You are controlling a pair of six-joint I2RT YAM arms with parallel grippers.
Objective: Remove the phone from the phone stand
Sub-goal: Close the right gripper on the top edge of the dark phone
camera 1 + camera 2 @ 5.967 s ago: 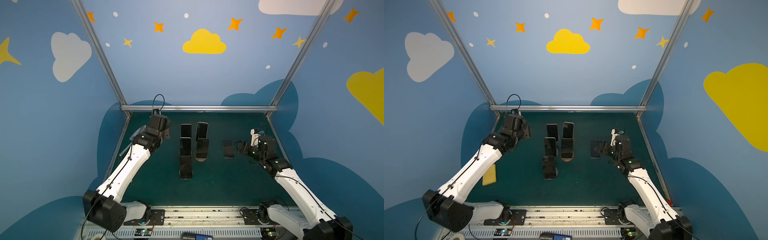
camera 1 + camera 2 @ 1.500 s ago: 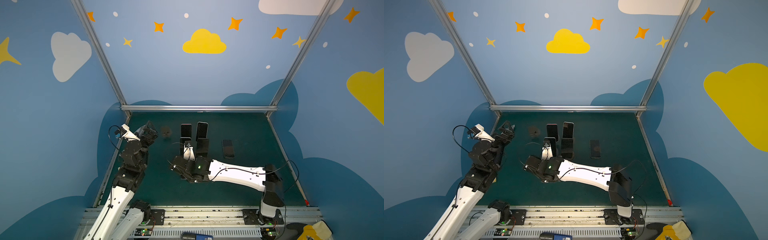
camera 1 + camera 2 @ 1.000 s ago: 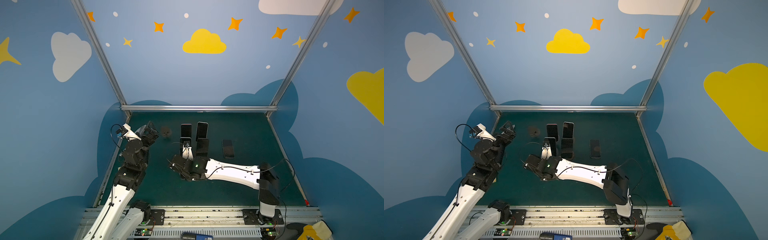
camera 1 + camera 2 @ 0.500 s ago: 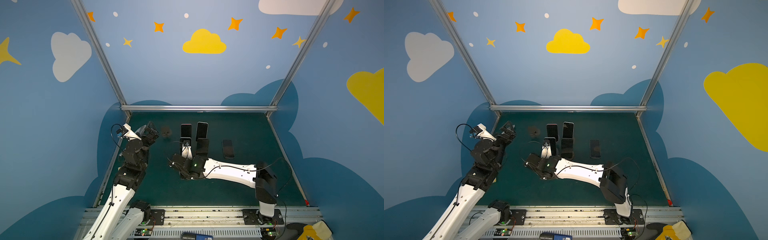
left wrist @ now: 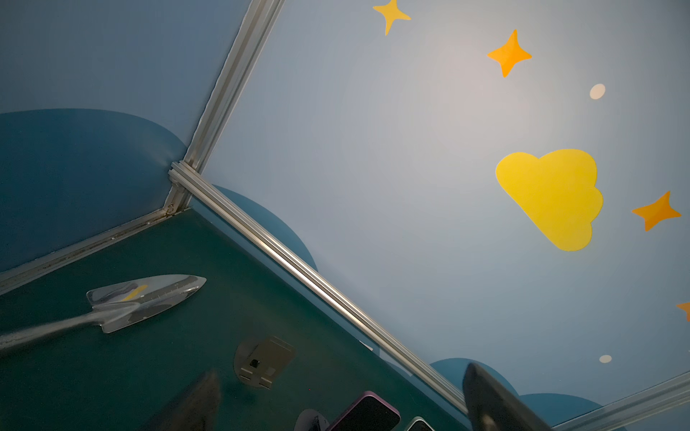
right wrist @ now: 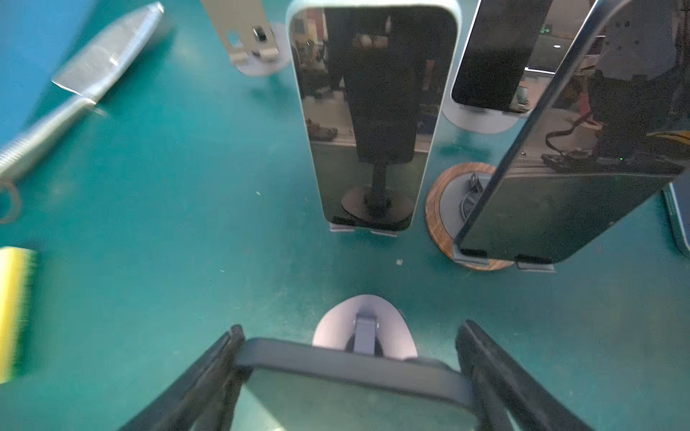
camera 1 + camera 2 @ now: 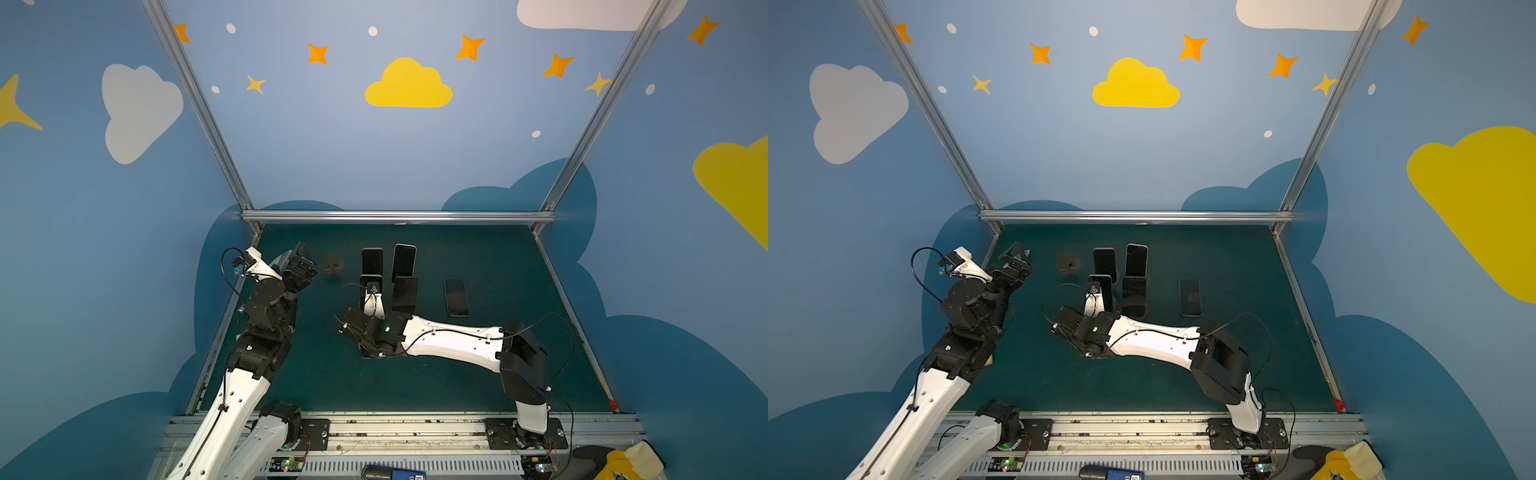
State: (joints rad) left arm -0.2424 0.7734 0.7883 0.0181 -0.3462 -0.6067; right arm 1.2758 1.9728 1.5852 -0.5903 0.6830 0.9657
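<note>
six phones are counted. five are seen in a top view: back left phone (image 7: 1104,262), back right phone (image 7: 1136,259), front left phone (image 7: 1107,296), front right phone (image 7: 1134,297), flat phone (image 7: 1190,297). the sixth phone (image 6: 354,395) is caught only in the right wrist view. five phone stands (image 6: 433,212) are counted there, one empty stand (image 6: 254,48) included. one trowel (image 6: 104,56) and one yellow sponge (image 6: 13,313) are noted. two arms are counted: left arm (image 7: 934,395), right arm (image 7: 1154,338).

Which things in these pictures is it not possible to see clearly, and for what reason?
Dark-cased phone: lower part cut off by the right wrist view's edge; in both top views the right arm covers it.
Right gripper: blur hides whether its fingers press the phone.
Silver metal trowel: blurred in the right wrist view, handle cut off by the edge.
Yellow sponge: blurred and cut off by the same view's edge.
</note>
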